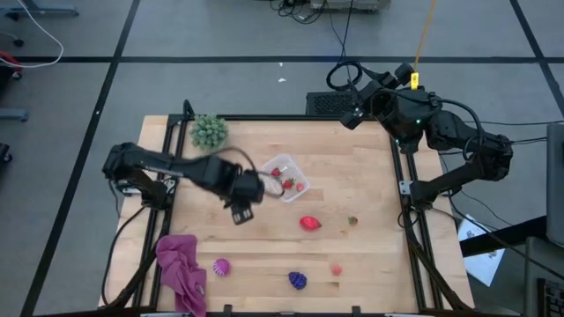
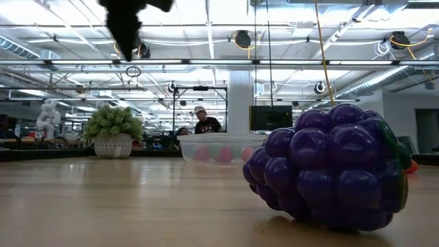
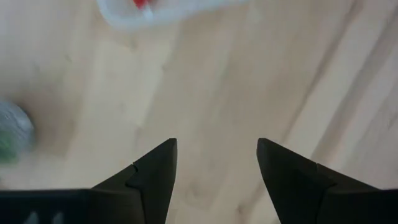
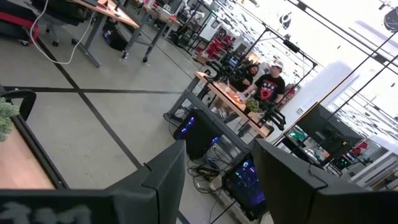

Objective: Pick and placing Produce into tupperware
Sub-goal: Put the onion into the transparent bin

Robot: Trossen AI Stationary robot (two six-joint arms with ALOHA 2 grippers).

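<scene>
High view: left gripper (image 1: 244, 211) hovering over bare wood just beside the tupperware (image 1: 288, 179), fingers apart with nothing between them. Right gripper (image 1: 352, 113) parked off the table's far right corner, waiting. Inside the tupperware, a few small red pieces. Still loose on the table: a red fruit (image 1: 309, 223), a brownish piece (image 1: 352, 221), a small pink-red piece (image 1: 336, 269), a purple berry (image 1: 298, 280) and a magenta one (image 1: 221, 266) near the pink cloth (image 1: 181, 269). Risk, judged from here: a low swing toward the next piece could clip the light tupperware and slide or tip it; a round fruit could roll out of a loose pinch.

Low view: purple berry (image 2: 329, 168) huge in front; tupperware (image 2: 221, 147) behind it with pinkish shapes showing through its wall; potted plant (image 2: 113, 130) off to the side.

Left wrist view: fingers (image 3: 155, 171) spread over wood, empty; tupperware (image 3: 163, 9) edge ahead with something red in it.

Right wrist view: fingers (image 4: 163, 171) apart, holding nothing, aimed at the room.
</scene>
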